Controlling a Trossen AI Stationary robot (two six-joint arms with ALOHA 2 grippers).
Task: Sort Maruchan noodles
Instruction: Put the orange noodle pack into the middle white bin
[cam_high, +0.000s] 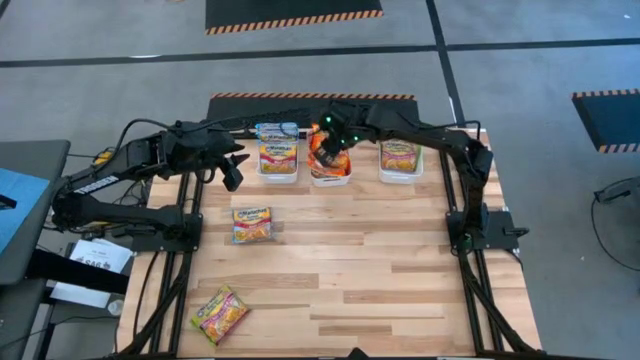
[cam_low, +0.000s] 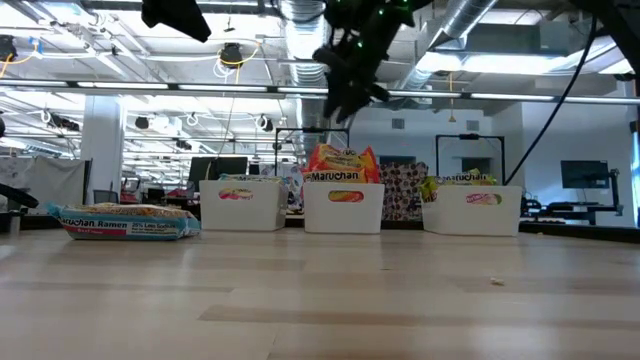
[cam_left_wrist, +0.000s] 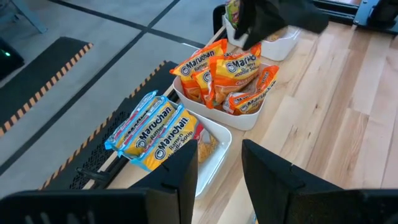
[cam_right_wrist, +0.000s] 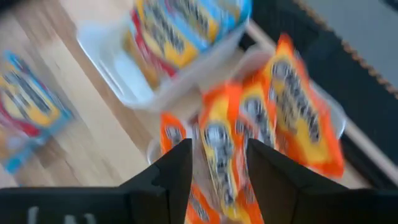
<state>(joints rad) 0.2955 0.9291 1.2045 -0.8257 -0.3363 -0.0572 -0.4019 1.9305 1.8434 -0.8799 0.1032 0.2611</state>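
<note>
Three white bins stand in a row at the table's far edge. The left bin (cam_high: 277, 172) holds blue-accented Maruchan noodles (cam_left_wrist: 149, 127). The middle bin (cam_low: 343, 208) holds several orange-accented packets (cam_left_wrist: 227, 78), some standing on edge. The right bin (cam_high: 400, 175) holds green-pink packets. My right gripper (cam_right_wrist: 217, 165) hangs open above the middle bin, clear of the orange packets (cam_right_wrist: 273, 106), with nothing between its fingers. My left gripper (cam_high: 232, 178) waits open and empty, raised over the table left of the bins. Two loose packets lie flat on the table.
A loose blue-accented packet (cam_high: 253, 224) lies left of the table's middle. A green-pink one (cam_high: 220, 314) lies near the front left corner. Bare wood stretches across the right and near parts of the table (cam_high: 400, 270).
</note>
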